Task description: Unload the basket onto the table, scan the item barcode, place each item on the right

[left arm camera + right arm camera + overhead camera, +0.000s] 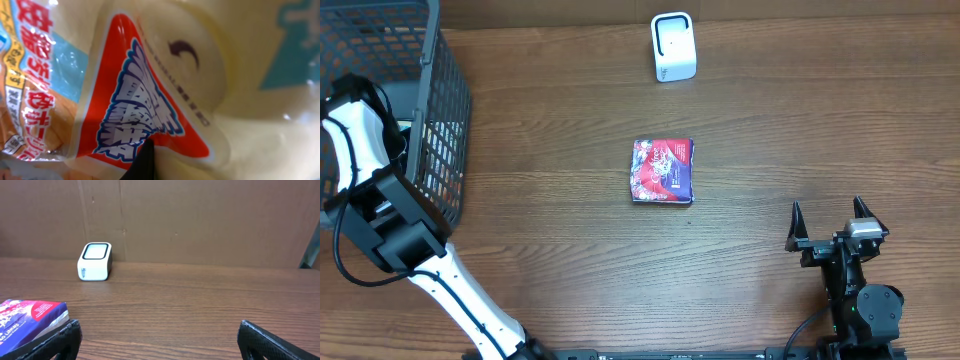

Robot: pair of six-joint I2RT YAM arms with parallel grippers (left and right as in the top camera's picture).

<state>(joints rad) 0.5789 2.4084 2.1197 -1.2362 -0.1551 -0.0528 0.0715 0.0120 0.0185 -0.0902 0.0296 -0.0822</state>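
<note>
Cream-yellow film fills my left wrist view. That's the snack bag (240,100), with a red triangle and blue-white lettering, right up against the lens. Left claw (146,159) is fully closed. One dark fingertip shows at the bottom edge and creases in the film run into it, so it's pinching a fold of the bag. Can't see the other finger.

From overhead, my left arm reaches into the black wire basket (445,110) at the far-left corner. The bag is hidden from above by arm and mesh.

Right claw (828,212) is raised over the near-right of the wood table (570,220), jaws spread wide, holding nothing.

Further out, mid-table, a red-and-blue packet (663,171) lies flat, well apart from both claws.

Farthest is the white scanner (673,47), with a dark-rimmed window, upright near the far edge beyond the packet.
</note>
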